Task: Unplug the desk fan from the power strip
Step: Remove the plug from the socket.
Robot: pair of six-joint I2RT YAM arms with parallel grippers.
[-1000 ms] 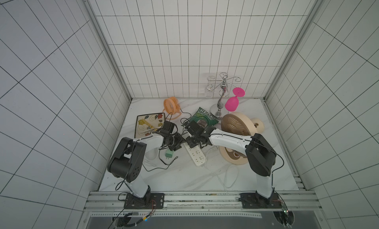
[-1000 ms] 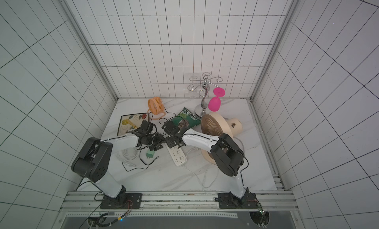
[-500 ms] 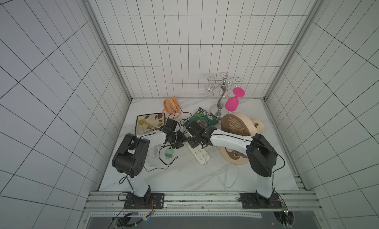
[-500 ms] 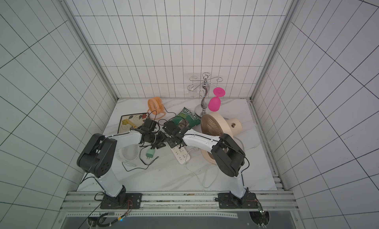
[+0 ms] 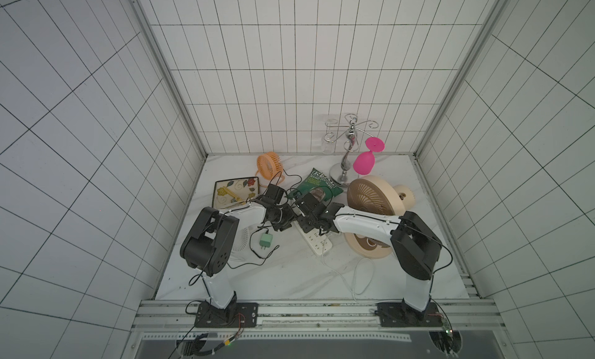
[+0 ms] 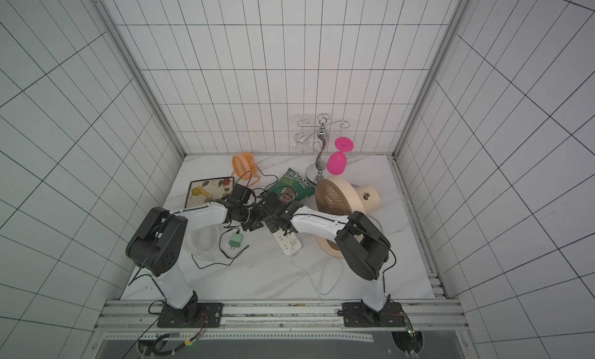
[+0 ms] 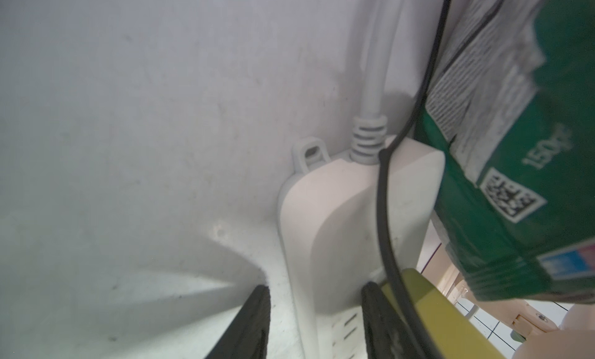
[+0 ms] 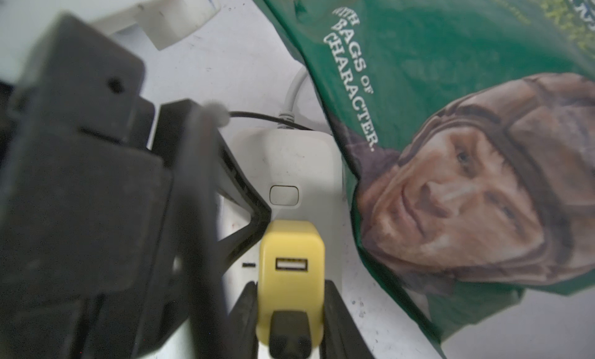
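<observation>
Mid-table, between the two arms: power strip (image 5: 317,243), white, lying flat.
Long axis: slantwise; far end tucked against the green chip bag (image 5: 317,186), near end angled toward the right arm's base.
Plug: yellow plug block (image 8: 291,244), seated in the strip's top face next to the switch at the far end; a black cord (image 7: 384,212) crosses the strip beside it.
Right pincer (image 8: 290,285): clenched on the yellow plug block, one finger on each flank.
Left pincer (image 7: 314,288): part open, fingers either side of the strip's far end, just beside the plug; whether it pinches the strip cannot be told.
Bearing: the plug stands out of the top face, right between the right fingers; the pull probably goes straight off that face, across the long axis.
Nearer arm: both wrists meet over the far end; the right has the plug, the left looks placed to steady the strip.
</observation>
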